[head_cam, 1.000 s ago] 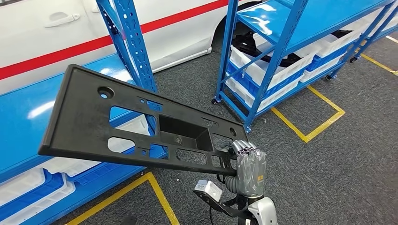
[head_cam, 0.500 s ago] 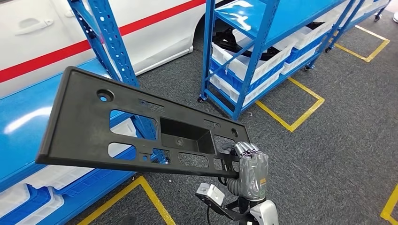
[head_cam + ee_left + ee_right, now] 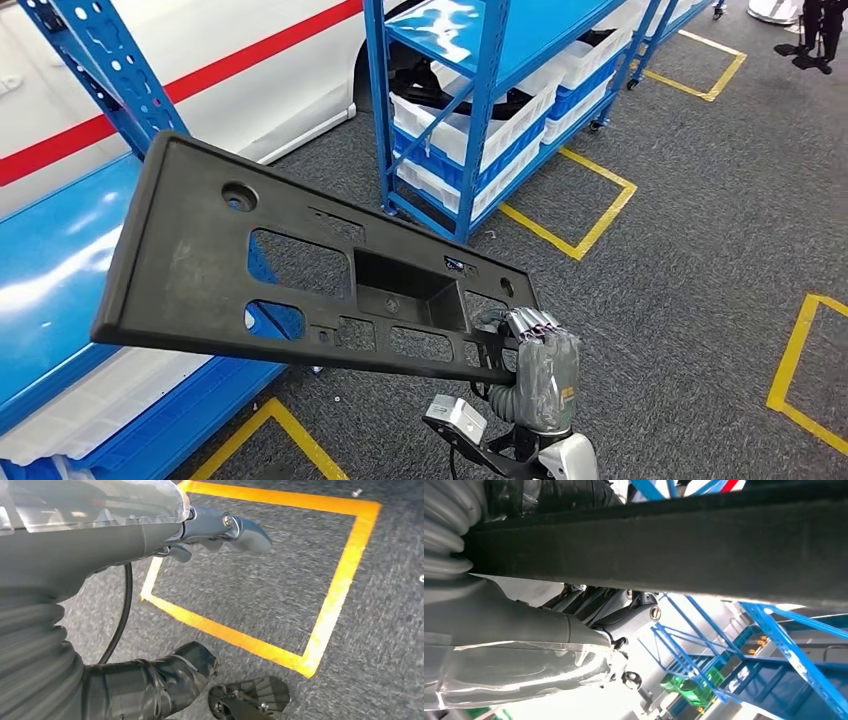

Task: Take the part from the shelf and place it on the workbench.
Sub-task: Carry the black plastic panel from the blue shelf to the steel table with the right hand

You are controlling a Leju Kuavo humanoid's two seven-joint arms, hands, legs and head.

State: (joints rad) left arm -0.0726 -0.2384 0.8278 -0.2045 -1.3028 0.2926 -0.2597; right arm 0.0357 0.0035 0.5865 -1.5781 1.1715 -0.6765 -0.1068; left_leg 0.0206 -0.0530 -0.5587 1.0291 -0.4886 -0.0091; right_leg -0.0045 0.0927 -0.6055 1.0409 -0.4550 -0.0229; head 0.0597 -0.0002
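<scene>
The part (image 3: 300, 270) is a long, flat black plastic panel with several cutouts and a square recess in its middle. My right hand (image 3: 540, 375) grips its near right corner and holds it tilted in the air over the floor, in front of the blue shelving. In the right wrist view the part's dark edge (image 3: 674, 545) runs across the picture, with my right hand (image 3: 524, 630) clamped round it. My left hand (image 3: 115, 540) hangs over grey carpet, its fingers apart with nothing in them.
A blue rack (image 3: 480, 100) with white bins (image 3: 450, 130) stands ahead, and a blue shelf deck (image 3: 50, 270) lies at the left. Behind is a white car with a red stripe (image 3: 230, 70). Yellow tape (image 3: 590, 215) marks the grey carpet. A person's legs (image 3: 820, 25) stand far right.
The whole view has swung to the right, so the racks and car have slid left in the picture. The part stays held in my right hand, at about the same tilt.
</scene>
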